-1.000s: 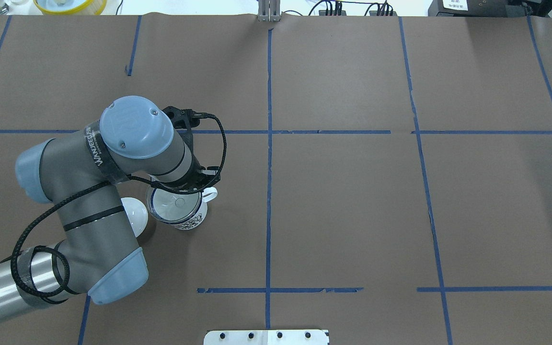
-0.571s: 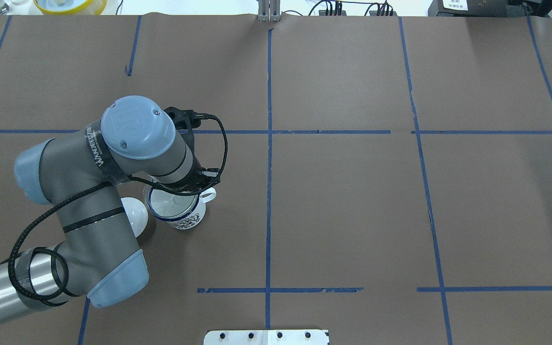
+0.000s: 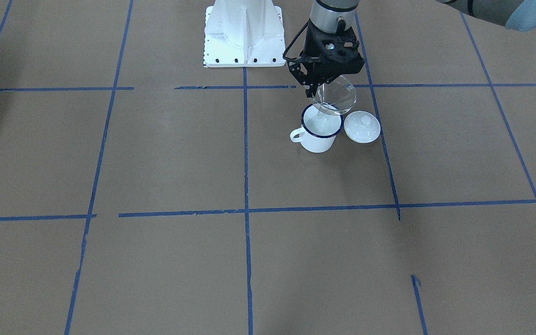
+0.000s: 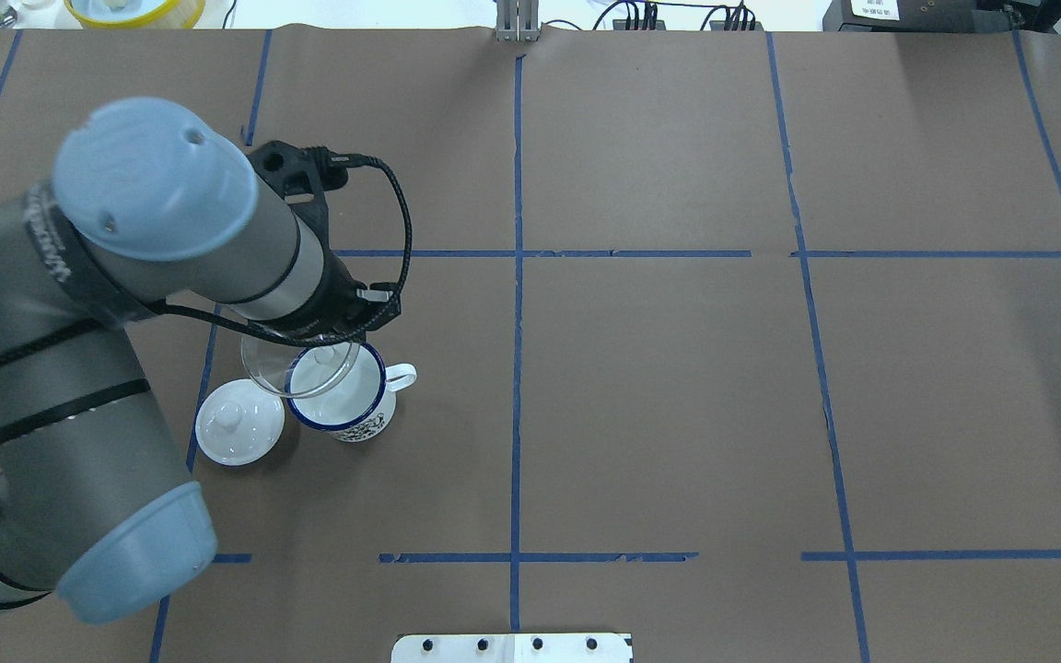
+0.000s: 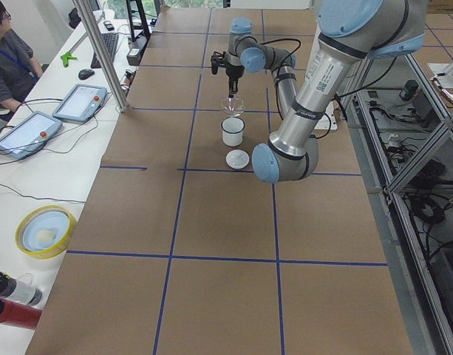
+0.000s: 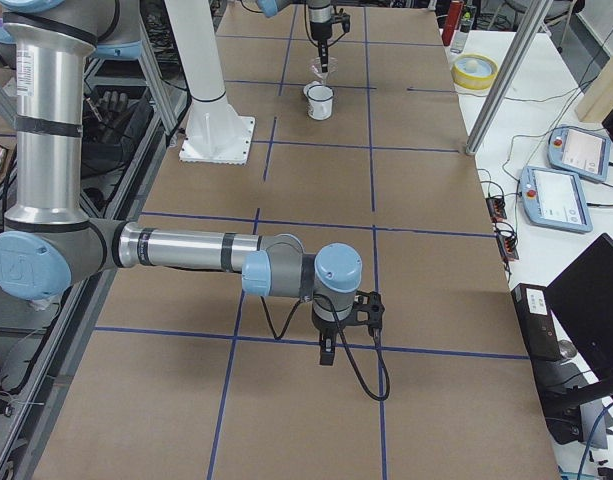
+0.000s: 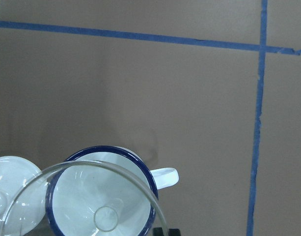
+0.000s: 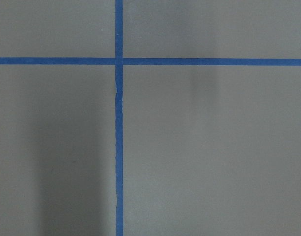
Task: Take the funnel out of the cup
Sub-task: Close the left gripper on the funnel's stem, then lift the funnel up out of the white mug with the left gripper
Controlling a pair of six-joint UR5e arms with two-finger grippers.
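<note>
Brown paper table (image 4: 678, 414) with a blue tape grid, operators' desks off to the side. Left arm (image 4: 125, 276) fills the left of the overhead view. The right arm (image 6: 186, 248) is parked low in the right-side view, well apart from the work. The right gripper (image 6: 328, 350) shows only there, so can't tell if it is open or closed.

Cup (image 3: 319, 135) stands upright right of centre in the front view, handle toward frame left. Lid (image 3: 362, 128) lies just beside it.

Left gripper (image 3: 315, 91) hangs above the cup, jaws pinched narrow on the near rim of the funnel (image 3: 338, 97). The funnel is lifted and tilted, its wide mouth offset toward the lid side, its spout pointing down toward the cup mouth. Whether the spout tip clears the blue rim is hard to tell. Judgement: the next move needs more lift along the spout axis before any sideways carry, or the spout may catch the rim.
</note>
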